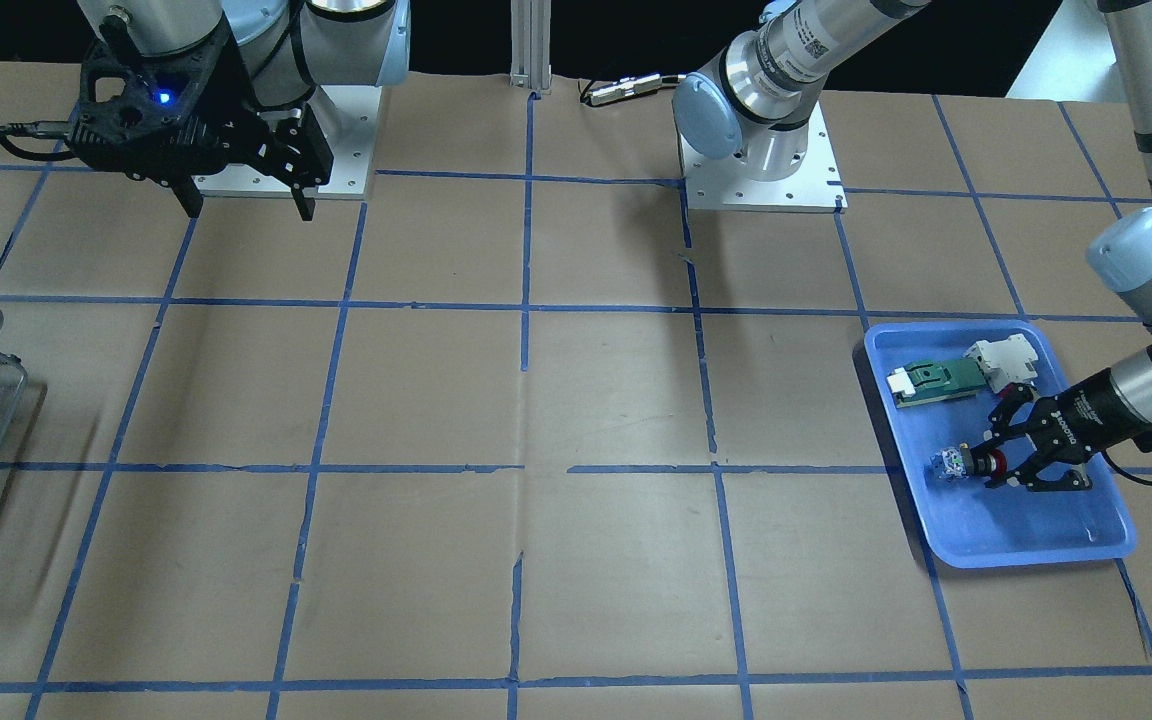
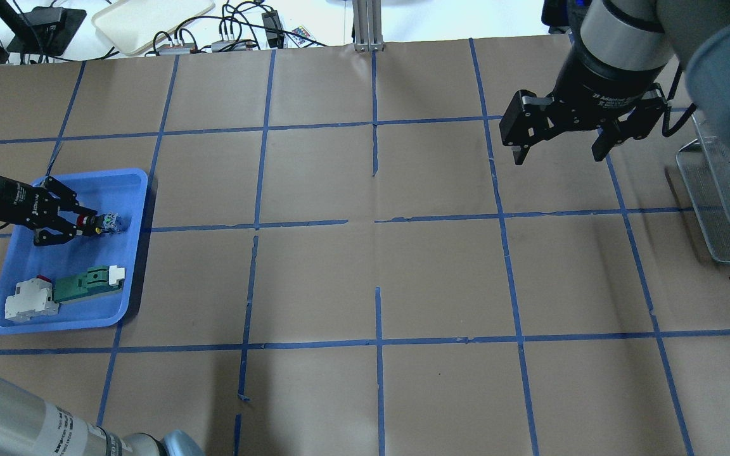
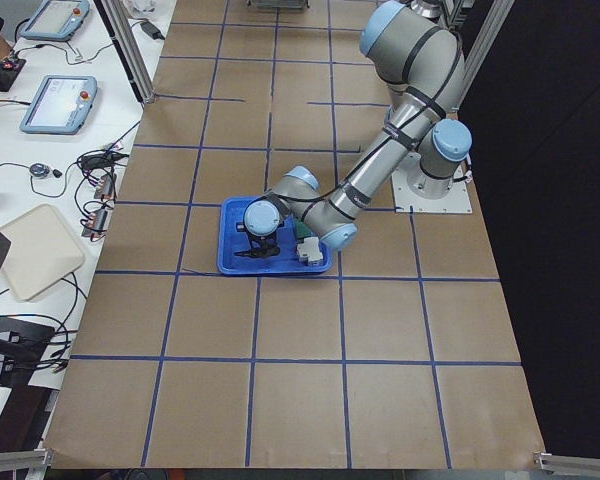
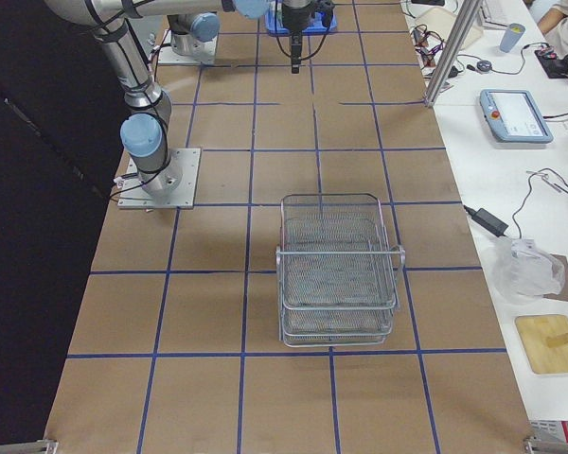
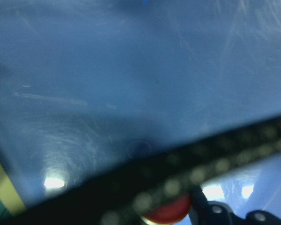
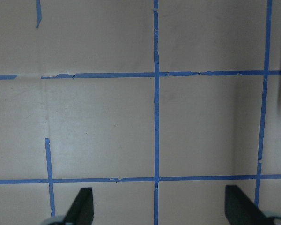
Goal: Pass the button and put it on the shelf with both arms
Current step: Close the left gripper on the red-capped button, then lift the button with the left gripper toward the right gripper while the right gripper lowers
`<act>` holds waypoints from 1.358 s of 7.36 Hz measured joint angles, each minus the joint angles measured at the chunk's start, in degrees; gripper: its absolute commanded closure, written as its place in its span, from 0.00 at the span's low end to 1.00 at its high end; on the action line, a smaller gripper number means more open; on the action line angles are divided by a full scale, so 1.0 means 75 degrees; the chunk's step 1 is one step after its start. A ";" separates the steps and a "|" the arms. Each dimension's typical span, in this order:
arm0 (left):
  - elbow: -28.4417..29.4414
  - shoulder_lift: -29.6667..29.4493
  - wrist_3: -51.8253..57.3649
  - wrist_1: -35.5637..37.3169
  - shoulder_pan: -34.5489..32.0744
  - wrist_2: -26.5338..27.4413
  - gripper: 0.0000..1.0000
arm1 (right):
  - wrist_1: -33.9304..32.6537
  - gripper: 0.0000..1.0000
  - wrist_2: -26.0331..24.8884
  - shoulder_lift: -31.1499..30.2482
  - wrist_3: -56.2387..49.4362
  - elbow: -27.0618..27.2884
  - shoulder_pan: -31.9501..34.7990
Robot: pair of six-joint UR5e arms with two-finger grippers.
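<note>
My left claw (image 1: 992,464) is clenching on the small push-button switch with the red mushroom cap, black collar and blue-white-green block (image 1: 958,466), at the lower right of the front-facing view. My two black fingers are pinching the cap-and-collar end from either side. The coloured block is sticking out past the fingertips, pointing toward the middle of that frame. The button is sitting inside the shallow blue plastic tray (image 1: 1026,553), close to the tray's left rim in that view. I cannot tell whether it is resting on the tray floor or hanging just above it. My left wrist view is mostly blurred, with a sliver of the red cap showing at the bottom edge against the blue floor.

Toward the upper end of the same tray, a green-and-white flat part (image 1: 936,381) and a white block with a red end (image 1: 1008,360) are lying end to end, apart from the button.

My right claw (image 2: 556,157) is hanging released at the upper right of the overhead view, its fingers spread wide over the brown-paper bench with its blue tape grid (image 2: 314,285). It is well apart from the button. The silver wire-mesh shelf with rounded corners (image 2: 729,190) is standing at the right edge of that view, near my right claw and across the bench from the tray.
</note>
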 measured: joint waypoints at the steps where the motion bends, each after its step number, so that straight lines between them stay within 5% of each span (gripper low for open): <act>1: 0.0052 0.0149 -0.0037 -0.0146 -0.0073 -0.0013 1.00 | -0.0004 0.00 -0.0004 -0.0002 -0.0003 -0.0001 -0.0001; 6: 0.1114 0.1274 -0.1410 -0.1846 -0.2135 -0.0189 1.00 | -0.0079 0.00 0.0175 -0.0028 -0.0545 -0.0013 0.0006; 10: 0.1194 0.2142 -0.4082 -0.1803 -0.4816 -0.0716 1.00 | -0.0066 0.00 0.1099 -0.0199 -0.4938 -0.0001 0.0016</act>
